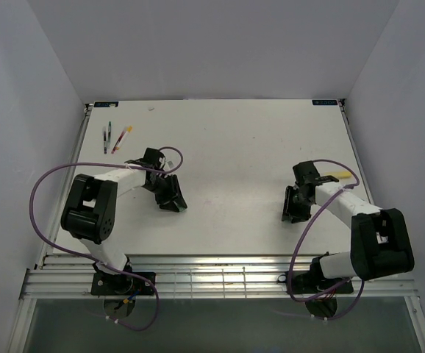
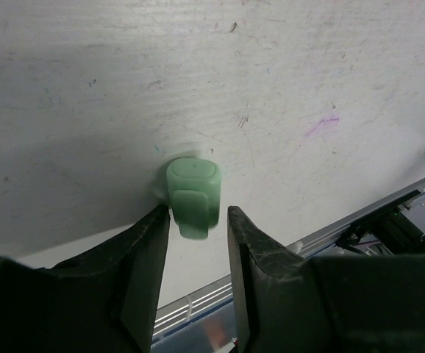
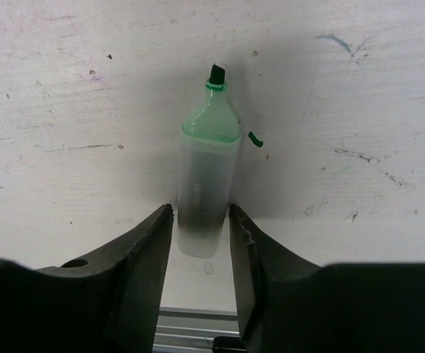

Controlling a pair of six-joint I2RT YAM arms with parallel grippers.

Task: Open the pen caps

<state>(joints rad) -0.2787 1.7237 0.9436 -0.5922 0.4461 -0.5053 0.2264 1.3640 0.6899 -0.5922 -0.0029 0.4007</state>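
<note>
Loosely, the green cap (image 2: pixel 193 184) sits between jaws of the left end effector (image 2: pixel 198 218).

A light green pen cap (image 2: pixel 193 190) lies on the table (image 2: pixel 308 73); the left tool (image 2: pixel 198 215) flanks it, jaws parted.

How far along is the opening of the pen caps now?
Done: the green marker shows a bare tip, and a green cap is off. In hand: the cap sits between the left hand's loosely spread fingers, the marker between the right hand's; whether that one grips is unclear. Left: thin pens far left and a yellow marker by the right arm; their caps are too small to judge.
</note>
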